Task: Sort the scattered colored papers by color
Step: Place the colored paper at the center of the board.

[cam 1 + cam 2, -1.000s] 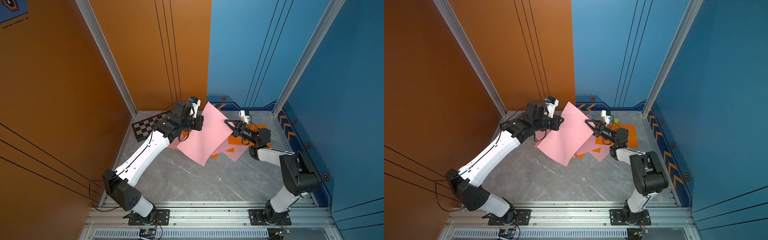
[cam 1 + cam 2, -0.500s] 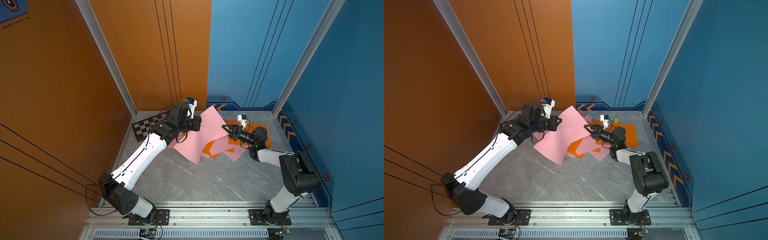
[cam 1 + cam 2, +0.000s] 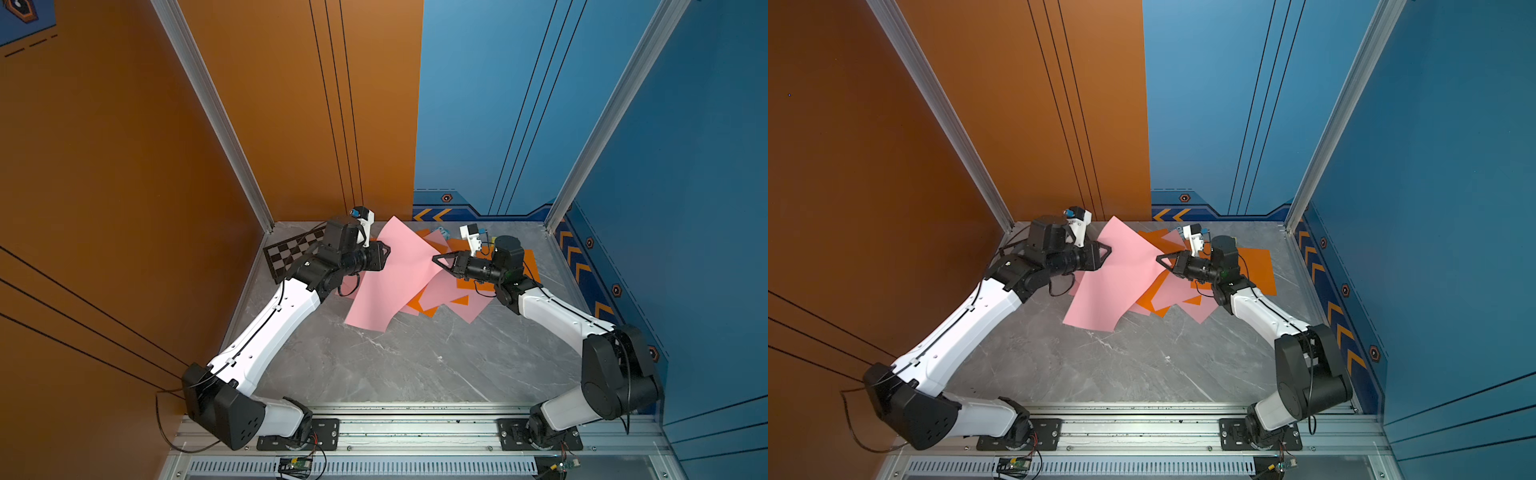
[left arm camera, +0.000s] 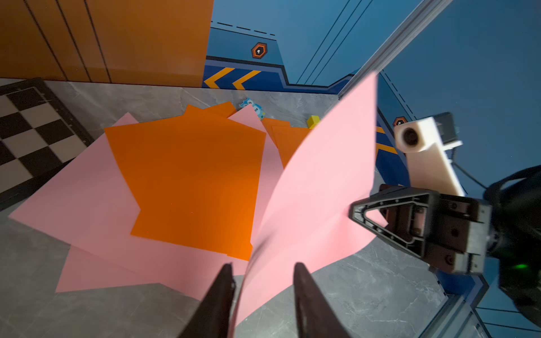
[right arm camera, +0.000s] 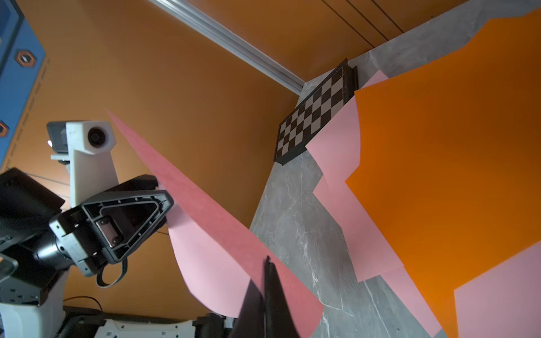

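1. My left arm [image 3: 274, 324]: white shells, black joints; black cable [image 5: 126, 266] looped at its wrist;
2. My right arm [image 3: 557, 316]: same colours; green wrist light [image 4: 521, 266];
3. White camera mounts [image 3: 471, 237] on both wrists.

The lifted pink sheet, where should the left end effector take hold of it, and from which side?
Probably the edge facing the left end effector, approached edge-on from that side. The lifted pink sheet stands raised and curved with both faces exposed, and that edge runs between the open fingers there. The right end effector pinches the opposite edge.
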Controlling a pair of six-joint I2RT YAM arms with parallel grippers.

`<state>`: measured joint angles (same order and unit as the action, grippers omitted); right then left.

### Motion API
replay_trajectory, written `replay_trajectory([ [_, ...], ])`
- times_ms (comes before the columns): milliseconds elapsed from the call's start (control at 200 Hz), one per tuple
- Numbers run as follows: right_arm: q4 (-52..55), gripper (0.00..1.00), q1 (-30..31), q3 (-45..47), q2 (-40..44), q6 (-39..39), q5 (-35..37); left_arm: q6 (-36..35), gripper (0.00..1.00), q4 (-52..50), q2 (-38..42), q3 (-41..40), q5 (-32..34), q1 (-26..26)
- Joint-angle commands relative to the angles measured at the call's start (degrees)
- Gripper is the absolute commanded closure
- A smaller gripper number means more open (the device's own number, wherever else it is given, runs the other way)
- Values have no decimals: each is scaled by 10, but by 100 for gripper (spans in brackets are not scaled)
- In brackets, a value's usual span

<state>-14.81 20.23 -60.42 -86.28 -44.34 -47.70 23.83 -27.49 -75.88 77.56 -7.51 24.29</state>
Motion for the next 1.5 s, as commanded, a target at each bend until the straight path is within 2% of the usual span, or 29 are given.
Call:
replay_trajectory([
  [0, 223, 100, 33, -71, 17, 159, 33, 26, 8, 2, 67, -49, 24, -42],
  [25, 237, 100, 38, -81, 14, 166, 32, 33, 0, 0, 83, -62, 31, -55],
  [195, 275, 100, 85, -126, 0, 185, 21, 78, 2, -21, 178, -145, 49, -144],
  [350, 275, 100, 130, -141, -38, 180, 11, 106, 2, -87, 221, -181, 85, -209],
  [500, 300, 100, 132, -151, -120, 191, -2, 114, 2, -95, 257, -227, 37, -258],
  [661, 395, 100, 131, -221, -241, 252, 39, 110, 2, -95, 276, -245, -4, -263],
  [871, 506, 100, 159, -369, -384, 320, 57, 103, 2, -95, 282, -257, -51, -260],
  [1151, 514, 100, 196, -542, -495, 295, 31, 97, 2, -95, 294, -274, -69, -257],
  [1276, 514, 100, 232, -628, -551, 276, 27, 99, 2, -95, 302, -284, -71, -256],
  [1496, 517, 100, 249, -791, -651, 237, 5, 98, 2, -95, 320, -296, -82, -254],
])
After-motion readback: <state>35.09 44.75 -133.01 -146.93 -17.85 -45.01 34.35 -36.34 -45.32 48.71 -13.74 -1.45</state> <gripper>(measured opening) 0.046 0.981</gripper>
